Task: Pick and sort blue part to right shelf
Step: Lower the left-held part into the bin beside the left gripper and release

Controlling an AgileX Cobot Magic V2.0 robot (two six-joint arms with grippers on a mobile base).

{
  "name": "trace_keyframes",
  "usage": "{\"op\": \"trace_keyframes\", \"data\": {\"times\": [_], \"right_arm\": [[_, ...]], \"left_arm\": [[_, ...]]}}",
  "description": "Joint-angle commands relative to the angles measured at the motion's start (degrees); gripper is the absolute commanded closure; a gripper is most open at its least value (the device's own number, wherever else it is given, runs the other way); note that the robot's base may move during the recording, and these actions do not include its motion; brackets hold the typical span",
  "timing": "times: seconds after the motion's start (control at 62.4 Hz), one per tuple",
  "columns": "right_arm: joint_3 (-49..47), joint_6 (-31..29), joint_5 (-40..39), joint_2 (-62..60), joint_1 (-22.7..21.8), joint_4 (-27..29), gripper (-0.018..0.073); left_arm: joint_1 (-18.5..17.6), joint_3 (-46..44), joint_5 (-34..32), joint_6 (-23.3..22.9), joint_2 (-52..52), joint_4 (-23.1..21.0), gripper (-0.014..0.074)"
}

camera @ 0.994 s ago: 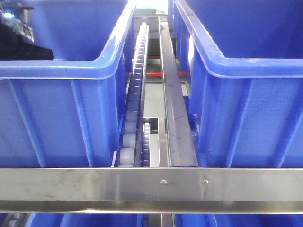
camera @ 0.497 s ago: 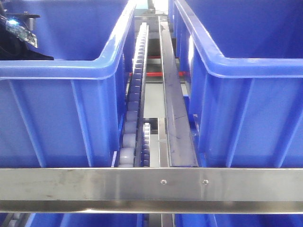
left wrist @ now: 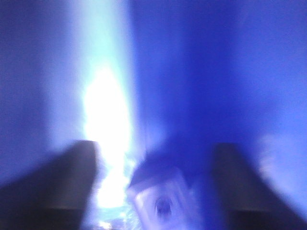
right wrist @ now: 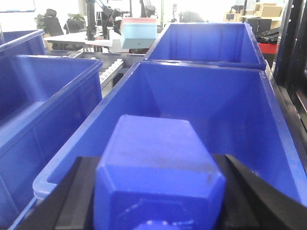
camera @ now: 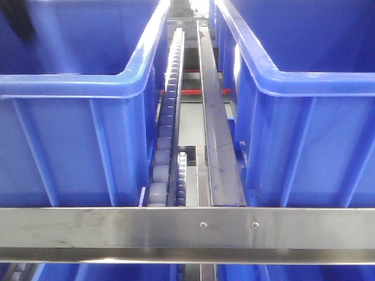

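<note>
In the right wrist view a blue part (right wrist: 158, 143), a chunky block with bevelled corners, sits between the black fingers of my right gripper (right wrist: 156, 187), which is shut on it. It hangs just before the near rim of a large blue bin (right wrist: 216, 110). The left wrist view is badly blurred: my left gripper (left wrist: 153, 177) has its dark fingers (left wrist: 72, 182) wide apart, and a pale blue piece with a hole (left wrist: 160, 199) lies between them, touching neither. The shelf shows its steel front rail (camera: 117, 228) with two screws. My left gripper appears as a dark blur at the top left of the front view.
Two large blue bins (camera: 70, 140) (camera: 316, 140) stand on the shelf, with a grey roller track (camera: 167, 129) and a steel divider (camera: 214, 134) between them. From the right wrist, another bin (right wrist: 206, 43) stands behind, one (right wrist: 43, 96) to the left, and desks far back.
The dark left arm seen inside the top-left bin in the front view has moved out; only a faint dark smear remains at that corner. The shelf and bins have not moved.
</note>
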Motion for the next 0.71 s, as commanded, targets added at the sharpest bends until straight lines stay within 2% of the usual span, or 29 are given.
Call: {"op": "trace_keyframes", "data": {"times": [0.0, 0.112, 0.353, 0.513, 0.689], "right_arm": [[-1.52, -0.5, -5.07, 3.71, -0.1, -0.9, 0.036], [-1.71, -0.5, -5.37, 8.95, -0.1, -0.9, 0.036], [-5.86, -0.45, -6.65, 24.94, -0.1, -0.78, 0.036], [-14.36, -0.09, -4.85, 38.18, -0.1, 0.56, 0.0364], [-27.03, -0.03, 3.79, 52.96, -0.22, 0.56, 0.0364]], "left_arm": [[0.04, 0.55, -3.31, 0.02, -7.67, 0.04, 0.0381], [0.04, 5.27, -5.0, 0.02, -14.83, 0.18, 0.0473], [0.04, 17.69, -11.67, 0.02, -30.65, 0.75, 0.0471], [0.04, 25.54, -15.33, 0.02, -40.43, 1.64, 0.0471], [0.04, 31.0, -16.07, 0.02, -49.5, 3.22, 0.0471]]}}
